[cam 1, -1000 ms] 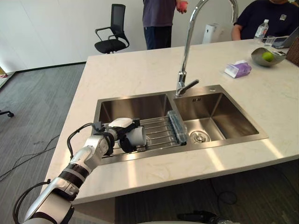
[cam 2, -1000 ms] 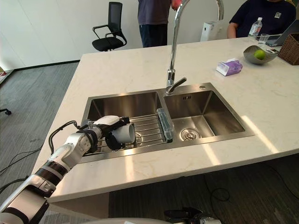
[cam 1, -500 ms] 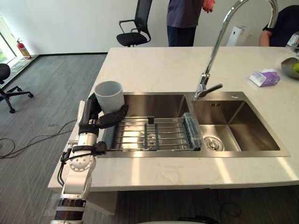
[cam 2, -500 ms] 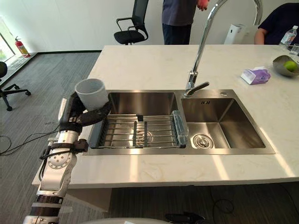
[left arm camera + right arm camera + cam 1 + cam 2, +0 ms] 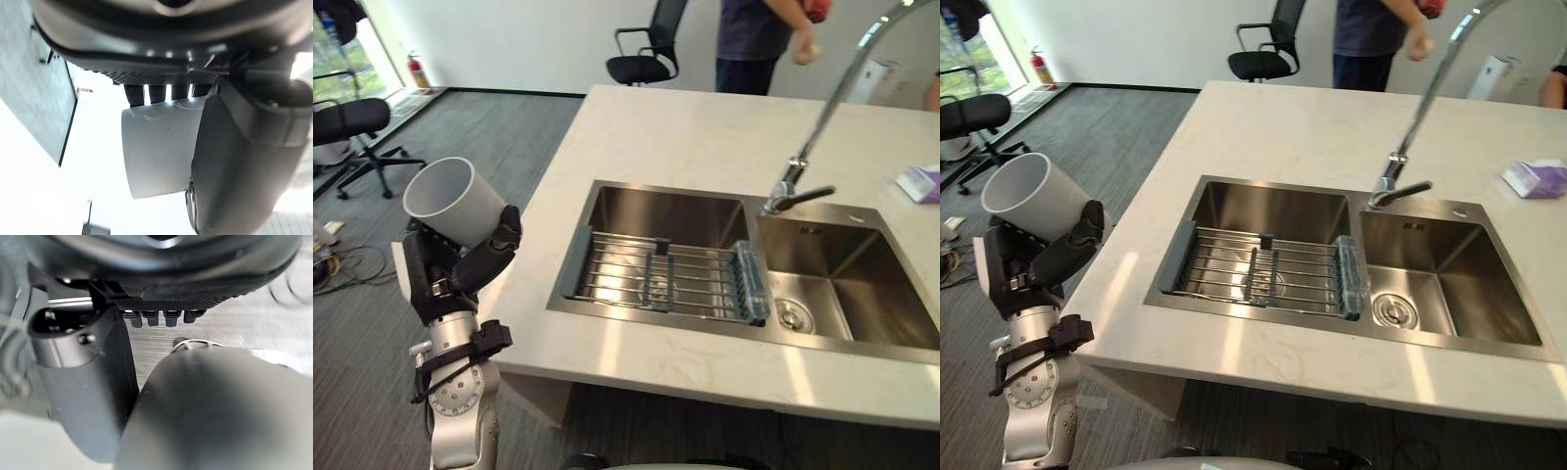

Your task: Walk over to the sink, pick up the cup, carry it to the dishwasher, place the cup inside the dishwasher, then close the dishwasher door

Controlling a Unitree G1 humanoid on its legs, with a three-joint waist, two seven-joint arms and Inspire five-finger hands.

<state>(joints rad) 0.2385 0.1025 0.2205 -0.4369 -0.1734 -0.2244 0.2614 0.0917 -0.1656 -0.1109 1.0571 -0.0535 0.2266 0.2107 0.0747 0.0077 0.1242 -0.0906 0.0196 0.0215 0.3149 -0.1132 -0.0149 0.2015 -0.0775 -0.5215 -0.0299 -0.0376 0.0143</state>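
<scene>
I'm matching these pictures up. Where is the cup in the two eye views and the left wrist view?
Left eye view: cup at far left, beyond the counter, held in the left hand.
Right eye view: far left too, well left of the sink.
Left wrist view: centre, just past the fingers.
Shared landmark: the thumb laid across the cup's side.

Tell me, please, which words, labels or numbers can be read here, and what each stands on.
None can be read.
Cup in the left hand: no print shows.
Purple pack on the counter: print too small.
Fire extinguisher: label too small.
</scene>
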